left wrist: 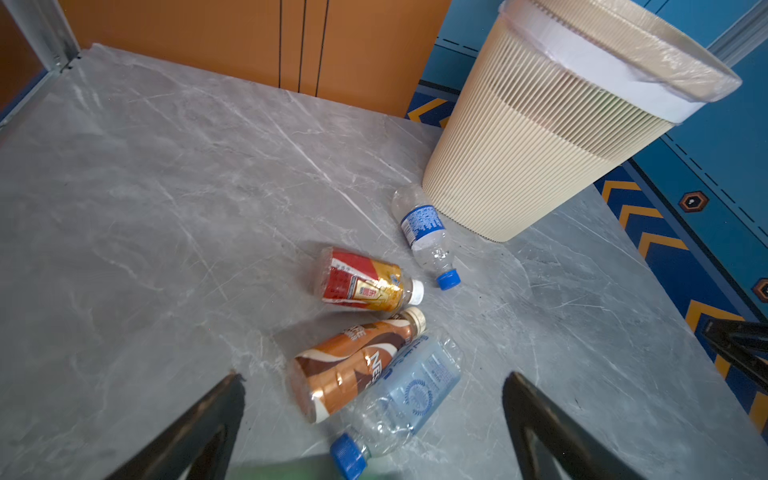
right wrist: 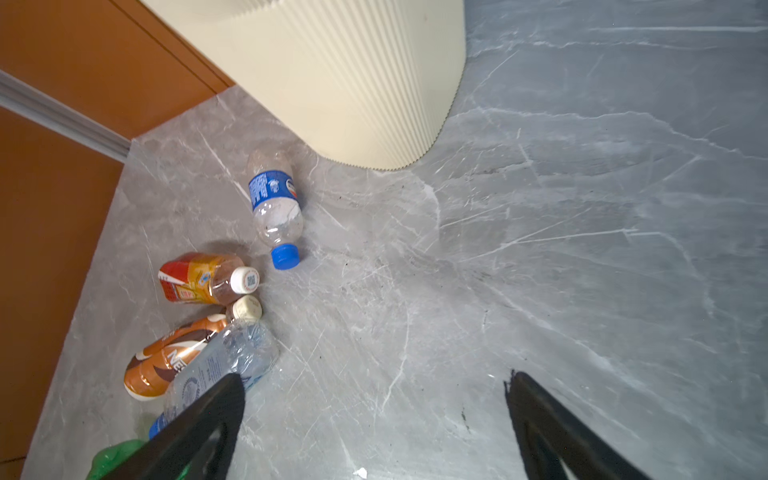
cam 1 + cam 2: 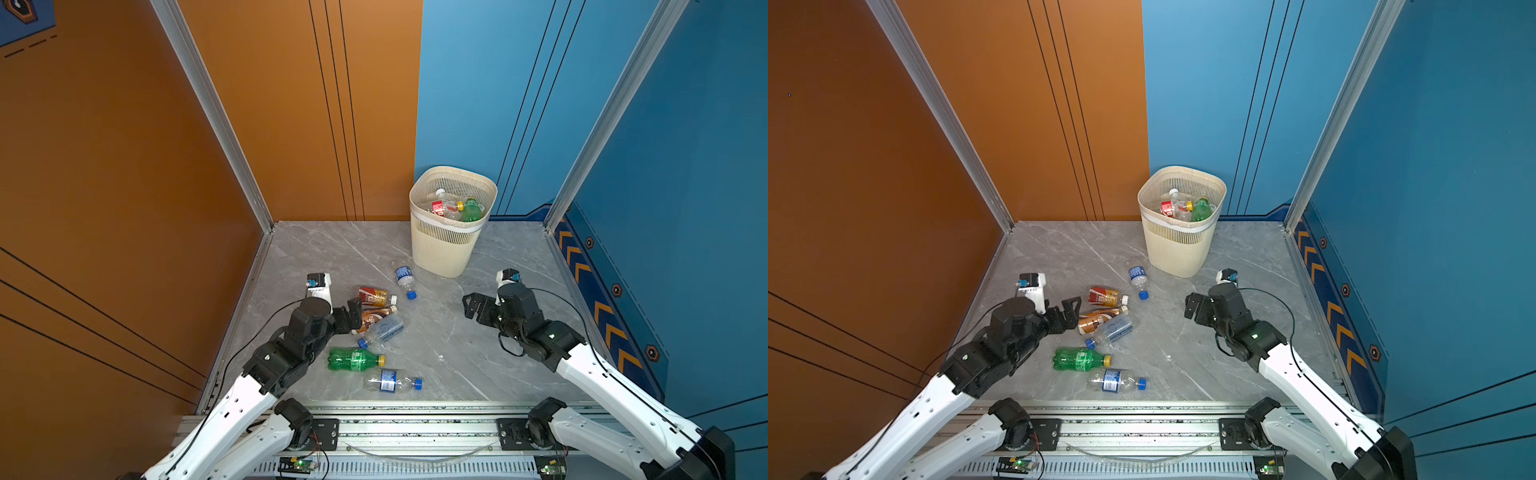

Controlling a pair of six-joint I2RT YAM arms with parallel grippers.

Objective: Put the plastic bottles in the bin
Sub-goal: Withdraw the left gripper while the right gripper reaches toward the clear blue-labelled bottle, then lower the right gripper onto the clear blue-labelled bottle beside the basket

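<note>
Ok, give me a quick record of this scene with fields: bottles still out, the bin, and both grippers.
On the table: six bottles, all lying down
Nearest the bin: blue-label bottle
Bin: upright, several bottles inside, including a green bottle
Left gripper: open, empty, beside the brown bottle
Right gripper: open, empty, over bare table

Tall cream ribbed plastic bin [image 3: 446,249], twelve o'clock on grey marbled table [image 3: 478,345]: its wall hides lower heaped plastic bottles [image 3: 451,208]; labels illegibly small.
</note>
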